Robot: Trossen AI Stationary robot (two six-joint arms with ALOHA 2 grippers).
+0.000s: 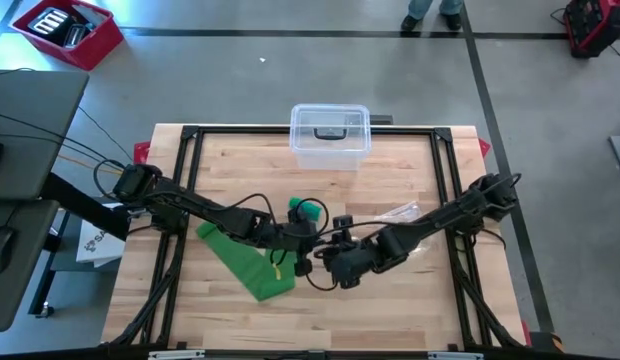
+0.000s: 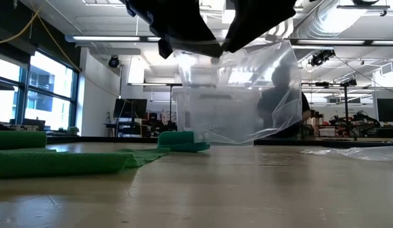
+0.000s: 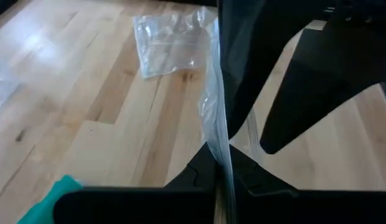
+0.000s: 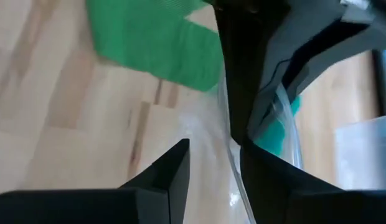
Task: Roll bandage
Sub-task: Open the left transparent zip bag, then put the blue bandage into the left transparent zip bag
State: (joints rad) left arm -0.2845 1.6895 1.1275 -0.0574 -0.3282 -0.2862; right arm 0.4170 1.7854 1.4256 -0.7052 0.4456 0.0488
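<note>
Starting at the left of the high view, the left arm is seen reaching across the wooden table [image 1: 390, 310] toward its middle, where the left gripper [image 1: 302, 240] is met by the right gripper [image 1: 335, 268]. A flat strip of green bandage [image 1: 245, 262] is laid out diagonally beneath the left arm, and a rolled green end [image 1: 308, 211] lies just beyond the two grippers. Farther back, a clear plastic box [image 1: 330, 136] stands at the table's far edge, and a crumpled clear wrapper [image 1: 405, 213] lies to the right beside the right arm.

What is gripped cannot be made out from above. In the low view a clear plastic bag [image 2: 247, 101] is seen hanging from the grippers at the top of the picture, above the tabletop, with the green roll [image 2: 182, 140] behind it and the flat bandage [image 2: 57, 161] at the left.

In the left wrist view the left gripper's fingers [image 3: 249, 177] are shown pressed together on the bag's edge [image 3: 216, 124]. In the right wrist view the right gripper's fingers [image 4: 171, 171] are parted about halfway, with the bag's film [image 4: 233, 168] running between them; whether it is pinched there cannot be told.
</note>
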